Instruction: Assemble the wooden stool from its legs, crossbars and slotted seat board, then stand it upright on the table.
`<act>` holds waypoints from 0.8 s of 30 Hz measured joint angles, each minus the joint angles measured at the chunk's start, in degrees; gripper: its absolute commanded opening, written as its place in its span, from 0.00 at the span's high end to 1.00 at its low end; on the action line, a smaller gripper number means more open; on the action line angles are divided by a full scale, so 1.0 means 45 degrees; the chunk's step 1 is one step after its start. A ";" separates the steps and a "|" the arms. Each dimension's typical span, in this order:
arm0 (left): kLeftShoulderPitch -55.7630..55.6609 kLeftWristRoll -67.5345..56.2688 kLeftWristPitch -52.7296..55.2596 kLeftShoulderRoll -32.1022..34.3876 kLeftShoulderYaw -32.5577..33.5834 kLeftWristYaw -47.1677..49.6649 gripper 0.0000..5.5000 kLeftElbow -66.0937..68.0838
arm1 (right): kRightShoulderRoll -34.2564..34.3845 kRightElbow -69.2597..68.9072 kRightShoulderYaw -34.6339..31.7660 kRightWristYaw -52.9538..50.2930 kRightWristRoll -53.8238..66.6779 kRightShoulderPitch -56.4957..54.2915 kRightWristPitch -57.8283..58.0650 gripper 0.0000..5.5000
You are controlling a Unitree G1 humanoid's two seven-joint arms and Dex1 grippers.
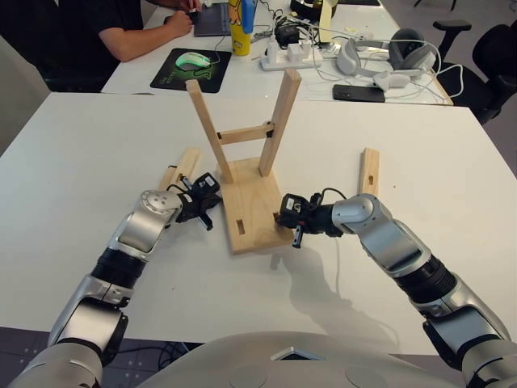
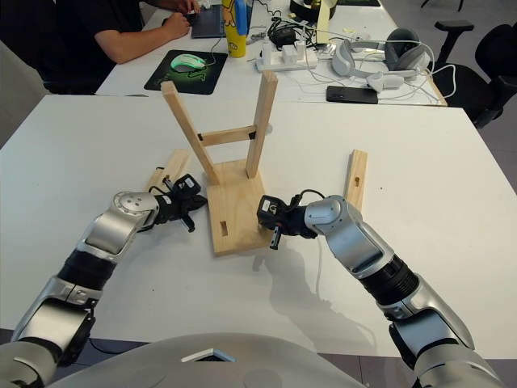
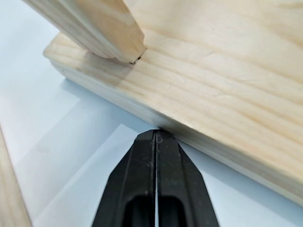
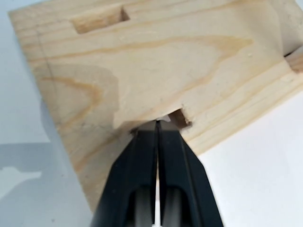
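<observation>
While closed, right pincer (image 4: 157, 126) at board (image 4: 142, 61).

- The seat board (image 1: 246, 206) lies flat mid-table (image 1: 81, 162). Two upright legs (image 1: 206, 121) joined by a crossbar (image 1: 245, 133) rise from its far end and bar a level pass across there.
- The left gripper (image 3: 155, 137), fingers together, touches the board's left side. A loose leg (image 1: 179, 170) lies just beyond it, and the gap between seems narrow.
- The right gripper (image 4: 157, 124), fingers together, sits at the board's right side by a slot. Another loose leg (image 1: 369, 171) lies well apart, with bare top between.
- Bare top runs along the table's near edge and out to its left and right edges.
</observation>
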 measured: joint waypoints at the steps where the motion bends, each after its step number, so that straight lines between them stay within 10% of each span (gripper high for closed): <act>1: -0.0088 0.0049 -0.0028 -0.0131 0.0004 0.0066 1.00 0.0143 | 0.0002 0.0000 -0.0002 -0.0007 0.0000 -0.0001 0.0001 1.00; 24: -0.0745 0.0270 -0.1194 -0.1425 0.1048 0.0164 1.00 0.1213 | 0.0692 0.0960 -0.0302 -0.0591 -0.0145 -0.0119 -0.1383 1.00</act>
